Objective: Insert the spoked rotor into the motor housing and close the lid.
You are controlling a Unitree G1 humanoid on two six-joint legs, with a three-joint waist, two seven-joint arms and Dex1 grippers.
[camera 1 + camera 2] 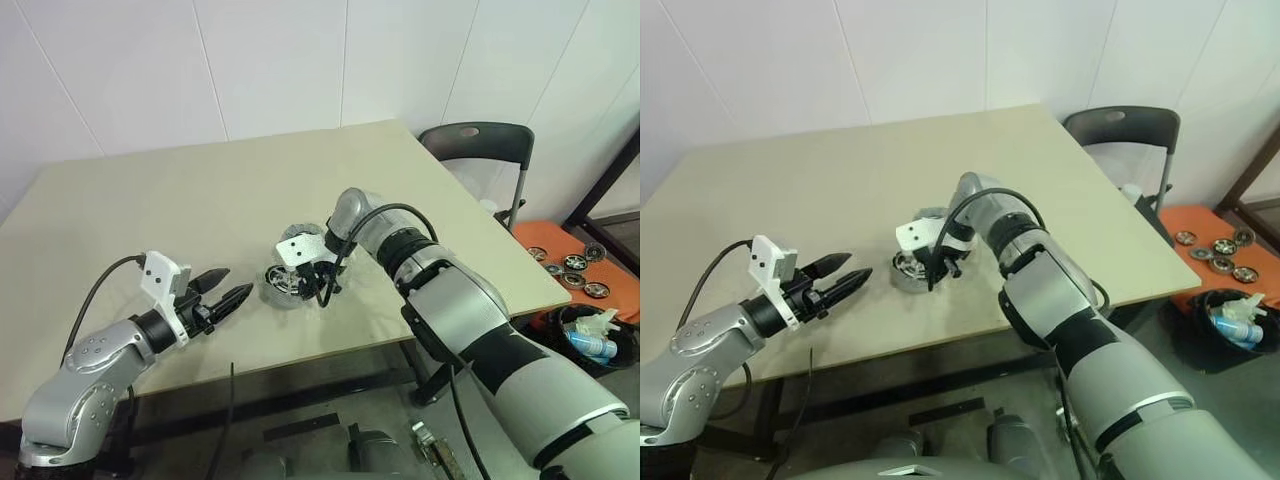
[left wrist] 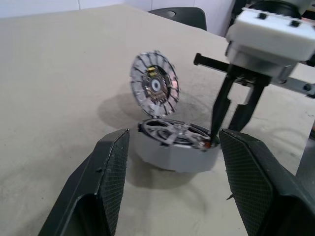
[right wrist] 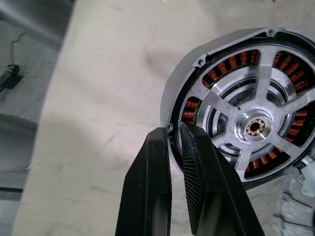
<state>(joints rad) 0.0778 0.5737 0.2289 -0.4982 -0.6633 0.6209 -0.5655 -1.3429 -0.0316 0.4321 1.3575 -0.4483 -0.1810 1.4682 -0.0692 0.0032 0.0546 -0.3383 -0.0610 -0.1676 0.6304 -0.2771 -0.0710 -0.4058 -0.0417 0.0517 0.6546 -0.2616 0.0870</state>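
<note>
One beige table [image 1: 200, 190] carries everything, w/ a dark chair [image 1: 480, 140] past its far right corner and an orange tray of small dark-rimmed wheels [image 1: 570, 265] on the right beyond the edge.

Right gripper [image 3: 174, 142] points steeply down over the motor housing [image 2: 167, 155], fingers nearly closed, pinching its thin wall; tips sit right at the housing rim, on the side toward the robot's left.

Left gripper [image 1: 228, 287] hovers level well above the table, near the front edge, aimed at the housing from the left, a bit apart from it. Fingers part open, empty.

Motor housing sits on the table approx. mid-front. Coppery windings ring the inside.

Lid [image 2: 154, 83] stands open, roughly upright at the housing's far edge, ribbed inner face and dark centre facing the left gripper.

Spoked rotor [image 3: 258, 125] lies flat inside the housing, hub centred, spokes over the windings.
</note>
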